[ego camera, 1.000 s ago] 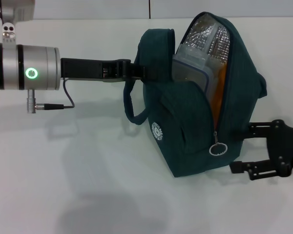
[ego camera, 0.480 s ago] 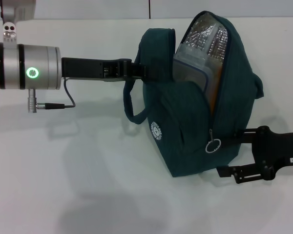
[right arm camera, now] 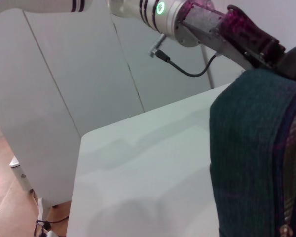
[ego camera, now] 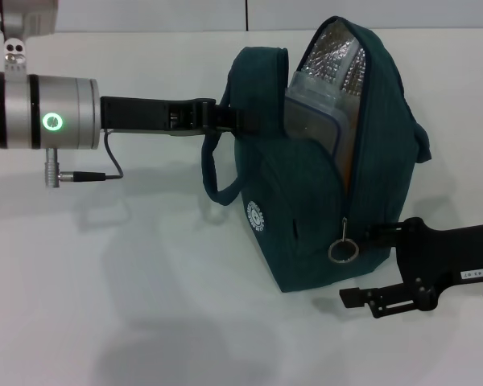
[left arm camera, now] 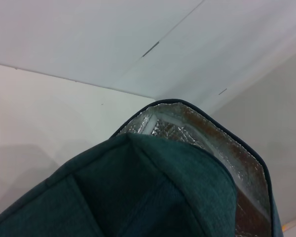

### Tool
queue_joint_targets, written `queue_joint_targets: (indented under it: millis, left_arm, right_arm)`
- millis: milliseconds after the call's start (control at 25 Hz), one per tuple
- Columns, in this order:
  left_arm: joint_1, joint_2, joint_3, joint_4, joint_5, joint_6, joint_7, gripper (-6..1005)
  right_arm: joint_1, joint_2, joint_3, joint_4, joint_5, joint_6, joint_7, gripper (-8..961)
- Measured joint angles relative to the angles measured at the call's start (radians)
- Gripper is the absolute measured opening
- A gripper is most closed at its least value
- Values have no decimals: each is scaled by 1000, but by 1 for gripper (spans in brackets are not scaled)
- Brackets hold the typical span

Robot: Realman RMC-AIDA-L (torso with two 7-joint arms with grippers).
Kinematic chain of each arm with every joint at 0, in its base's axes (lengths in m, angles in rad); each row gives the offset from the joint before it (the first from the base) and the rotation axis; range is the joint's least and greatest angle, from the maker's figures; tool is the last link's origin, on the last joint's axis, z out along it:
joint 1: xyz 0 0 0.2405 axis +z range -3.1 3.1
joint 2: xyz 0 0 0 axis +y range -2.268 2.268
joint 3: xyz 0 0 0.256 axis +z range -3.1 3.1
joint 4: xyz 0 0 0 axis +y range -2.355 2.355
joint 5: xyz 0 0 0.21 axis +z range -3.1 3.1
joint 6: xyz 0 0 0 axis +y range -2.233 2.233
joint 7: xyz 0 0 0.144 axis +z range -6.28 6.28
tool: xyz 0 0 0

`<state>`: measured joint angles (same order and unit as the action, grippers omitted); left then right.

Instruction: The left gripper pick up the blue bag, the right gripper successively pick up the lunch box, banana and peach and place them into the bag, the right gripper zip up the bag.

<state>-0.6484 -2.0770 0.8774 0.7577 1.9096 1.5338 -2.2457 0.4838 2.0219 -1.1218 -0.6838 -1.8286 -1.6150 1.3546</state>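
The blue bag (ego camera: 306, 217) stands on the white table, its top open and showing silver lining. My left gripper (ego camera: 221, 117) is shut on the bag's upper left rim. The clear lunch box (ego camera: 314, 112) stands inside, with a strip of something orange (ego camera: 348, 157) beside it; I cannot tell banana from peach. The zip's ring pull (ego camera: 343, 251) hangs low on the bag's front edge. My right gripper (ego camera: 369, 265) is open just right of the ring, one finger beside the bag's edge and one below it. The bag also shows in the left wrist view (left arm camera: 153, 197) and the right wrist view (right arm camera: 256, 148).
The white table (ego camera: 145, 305) lies under the bag. A carry strap (ego camera: 213, 173) loops down from the bag's left side. The left arm's silver wrist (ego camera: 40, 112) with its cable reaches in from the left. The right wrist view shows the table's far edge (right arm camera: 81, 143) and grey wall panels.
My right gripper has moved left, close to the bag's front edge and the ring pull. The ring pull has shifted left and down. The left gripper has kept still.
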Motion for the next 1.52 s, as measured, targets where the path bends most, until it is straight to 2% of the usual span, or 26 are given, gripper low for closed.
queue_joint_targets:
  millis: [360, 800, 1360, 1520]
  left_arm:
    - [3, 1, 0, 0, -1, 0, 0, 45]
    - [3, 2, 0, 0, -1, 0, 0, 45]
    - [2, 2, 0, 0, -4, 0, 0, 45]
    - [2, 2, 0, 0, -5, 0, 0, 45]
  right_arm:
    - [2, 0, -4, 11, 11, 22, 0, 708]
    - [1, 0, 0, 22, 24, 66, 6, 266]
    - [-7, -2, -2, 17, 40, 72, -6, 161]
    - [-11, -3, -3, 14, 40, 72, -6, 35]
